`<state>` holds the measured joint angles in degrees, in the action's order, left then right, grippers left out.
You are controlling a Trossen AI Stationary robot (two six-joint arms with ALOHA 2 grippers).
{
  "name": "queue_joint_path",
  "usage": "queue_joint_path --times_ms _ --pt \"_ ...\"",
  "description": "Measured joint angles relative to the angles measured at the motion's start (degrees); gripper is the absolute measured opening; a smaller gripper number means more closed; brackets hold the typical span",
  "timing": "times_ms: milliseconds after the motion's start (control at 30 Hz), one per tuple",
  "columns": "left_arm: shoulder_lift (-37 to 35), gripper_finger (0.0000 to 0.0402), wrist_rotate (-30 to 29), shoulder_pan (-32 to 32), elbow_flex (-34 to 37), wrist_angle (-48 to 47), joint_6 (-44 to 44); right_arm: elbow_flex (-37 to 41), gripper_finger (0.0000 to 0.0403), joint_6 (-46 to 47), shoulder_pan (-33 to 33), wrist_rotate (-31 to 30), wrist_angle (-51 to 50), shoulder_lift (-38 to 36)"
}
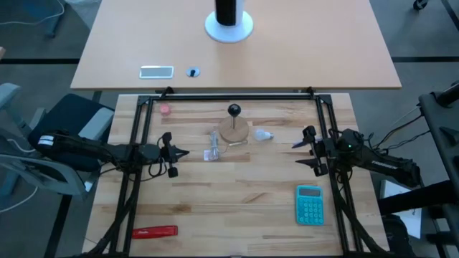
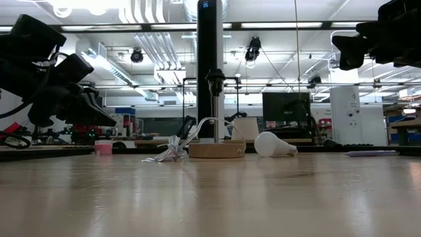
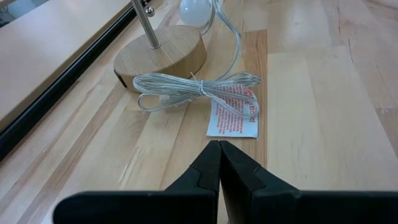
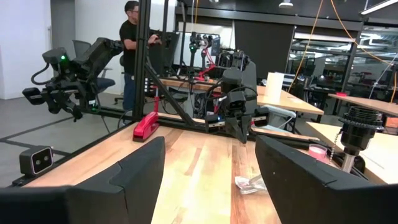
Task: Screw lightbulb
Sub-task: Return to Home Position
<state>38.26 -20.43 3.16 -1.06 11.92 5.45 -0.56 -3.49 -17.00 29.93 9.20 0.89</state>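
While the bulb (image 1: 264,135) lies loose on the counter (image 1: 237,208), out ahead of the right claw (image 1: 301,153), which gapes empty, the left claw (image 1: 181,152) sits pinched shut on nothing. Homing step, I'd say; next, just park both arms.

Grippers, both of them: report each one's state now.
Left gripper: jaws closed, holding nothing.
Right gripper: jaws open, holding nothing.

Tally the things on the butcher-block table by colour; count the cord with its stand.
White: 1, lightbulb
Red: 1, stapler
Teal: 1, calculator
Pink: 1, small object
Wood: 1, lamp stand
Purple: 1, pen-like object
Total: 6
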Motion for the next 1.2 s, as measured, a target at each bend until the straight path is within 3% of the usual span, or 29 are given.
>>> queue_joint_path --times_ms 533,1200 --pt "0.00 0.0000 0.02 0.02 0.00 0.00 0.00 0.00 0.0261 0.00 0.01 -0.01 -0.01 -0.01" --pt "0.01 0.0000 0.01 0.01 0.00 0.00 0.00 0.00 0.0233 -0.01 0.00 0.00 0.00 0.00"
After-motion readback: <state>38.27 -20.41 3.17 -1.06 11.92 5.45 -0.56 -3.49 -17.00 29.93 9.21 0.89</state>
